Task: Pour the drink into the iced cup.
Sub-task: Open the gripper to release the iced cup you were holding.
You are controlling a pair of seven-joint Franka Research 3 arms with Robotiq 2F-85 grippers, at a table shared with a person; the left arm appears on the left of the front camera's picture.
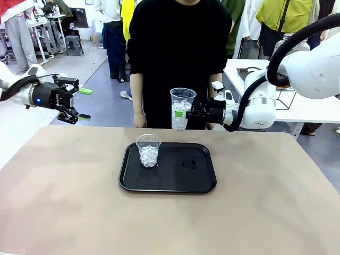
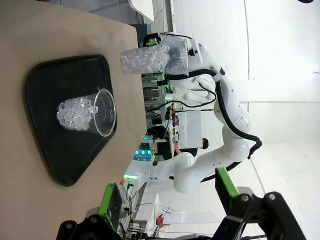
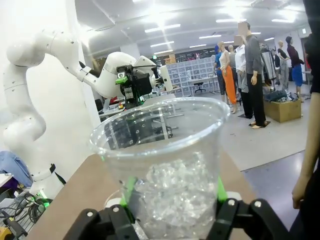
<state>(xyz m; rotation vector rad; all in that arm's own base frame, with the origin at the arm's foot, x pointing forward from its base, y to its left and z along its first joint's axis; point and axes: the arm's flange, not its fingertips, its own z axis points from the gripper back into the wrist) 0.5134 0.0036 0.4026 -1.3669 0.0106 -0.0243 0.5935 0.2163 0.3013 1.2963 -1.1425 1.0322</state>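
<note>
An iced cup [image 1: 148, 151] of clear plastic stands upright on the left part of the black tray [image 1: 167, 188]. My right gripper [image 1: 183, 113] is shut on a second, taller clear cup of ice [image 1: 182, 106], held upright in the air above the tray's far edge. From the right wrist, that cup [image 3: 165, 165] sits between the green pads. My left gripper [image 1: 82, 104] hangs open and empty beyond the table's left corner, its fingers [image 2: 112, 197] spread wide toward the tray [image 2: 50, 160] and the iced cup [image 2: 87, 112]. Both iced cups are in view.
A person in black stands at the far side of the table, right behind the raised cup, with one hand [image 1: 139, 121] near the table edge. A small dark mark [image 1: 189, 163] lies on the tray's right half. Bare tan tabletop [image 1: 265, 212] surrounds the tray.
</note>
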